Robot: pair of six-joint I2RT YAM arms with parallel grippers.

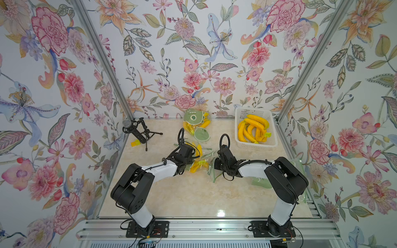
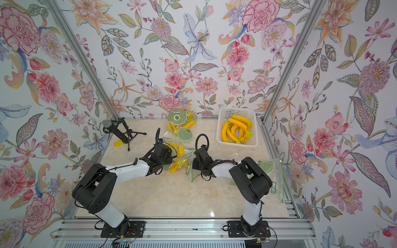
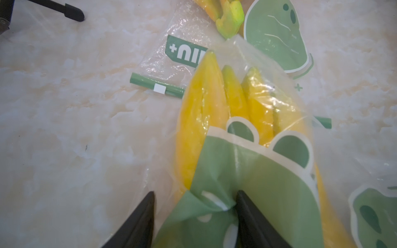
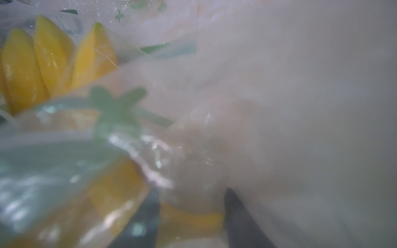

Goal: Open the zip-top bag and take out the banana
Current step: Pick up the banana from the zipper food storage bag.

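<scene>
The clear zip-top bag (image 1: 207,160) (image 2: 189,157) with green prints lies mid-table between my two arms in both top views. Yellow bananas (image 1: 196,165) (image 3: 202,111) are inside it. My left gripper (image 3: 195,193) straddles the bag's (image 3: 268,171) printed end. Its jaws stand apart, one finger (image 3: 247,206) pressing into creased green film. A green zip strip with a white slider (image 3: 159,88) lies across under the bananas. My right gripper (image 4: 192,190) is seen through hazy film, its fingers on either side of a yellow banana (image 4: 193,219) that fills the gap between them.
A white basket (image 1: 253,110) holding several bananas stands at the back right. Another printed bag of bananas (image 1: 196,124) lies at the back centre. A microphone on a tripod (image 1: 137,131) and a small yellow piece (image 1: 135,143) are at the back left. Flat bags (image 2: 272,178) lie under my right arm.
</scene>
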